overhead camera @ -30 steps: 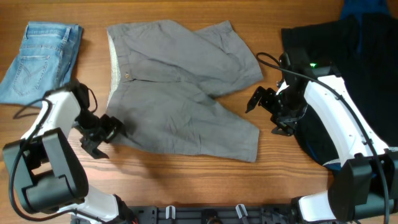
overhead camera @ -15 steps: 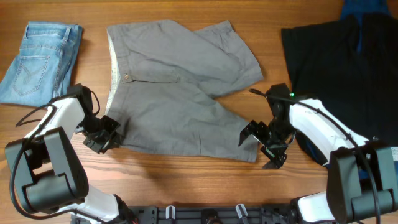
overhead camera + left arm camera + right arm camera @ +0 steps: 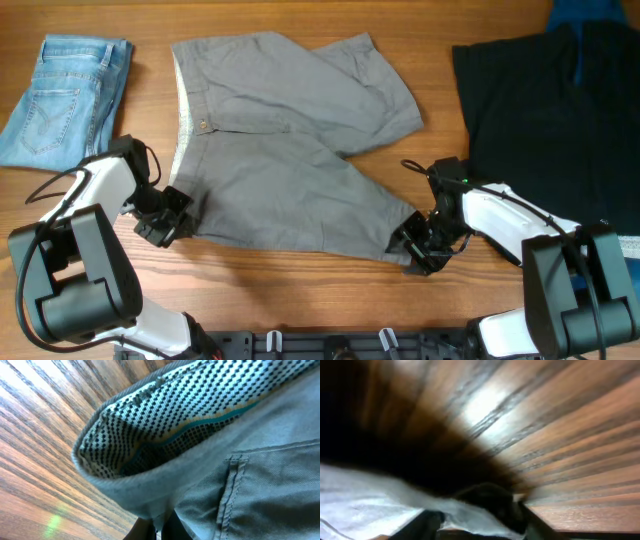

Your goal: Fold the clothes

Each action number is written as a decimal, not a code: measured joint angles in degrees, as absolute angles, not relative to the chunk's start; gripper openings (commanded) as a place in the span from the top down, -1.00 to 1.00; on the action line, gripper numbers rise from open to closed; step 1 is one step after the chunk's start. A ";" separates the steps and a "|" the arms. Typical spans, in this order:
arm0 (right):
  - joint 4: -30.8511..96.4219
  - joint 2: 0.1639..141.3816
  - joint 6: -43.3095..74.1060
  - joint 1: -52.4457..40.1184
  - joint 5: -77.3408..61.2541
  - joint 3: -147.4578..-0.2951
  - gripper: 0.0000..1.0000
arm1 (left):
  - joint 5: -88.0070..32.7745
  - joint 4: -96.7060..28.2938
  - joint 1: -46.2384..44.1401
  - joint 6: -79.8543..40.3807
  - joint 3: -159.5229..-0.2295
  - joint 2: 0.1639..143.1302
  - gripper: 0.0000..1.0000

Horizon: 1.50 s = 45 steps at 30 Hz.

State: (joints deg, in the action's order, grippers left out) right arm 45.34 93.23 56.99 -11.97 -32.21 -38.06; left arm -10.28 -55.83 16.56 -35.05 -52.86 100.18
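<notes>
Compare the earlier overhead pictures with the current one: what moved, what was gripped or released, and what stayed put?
The right gripper swung from beside the black garment back and inward to the lower leg hem of the grey shorts; whether it has closed on the hem is unclear. The left gripper has just clamped on the waistband corner, barely shifted. Shorts, folded jeans and black garment lie as before.
</notes>
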 measured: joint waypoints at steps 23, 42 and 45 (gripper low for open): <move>53.28 72.90 38.85 -7.64 -20.49 -61.60 0.92 | -13.85 -66.39 15.57 -24.71 -63.05 78.46 0.92; 56.99 67.57 27.27 -4.43 -2.55 -78.96 0.92 | -17.96 -71.07 16.45 -22.85 -73.25 66.50 0.92; 52.31 70.94 24.62 -3.05 1.28 -79.35 0.91 | -14.74 -67.11 17.65 -24.58 -73.32 68.27 0.92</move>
State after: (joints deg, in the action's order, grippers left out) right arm 52.31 70.94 24.62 -3.05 1.28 -79.35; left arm -14.74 -67.11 17.65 -24.58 -73.32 68.27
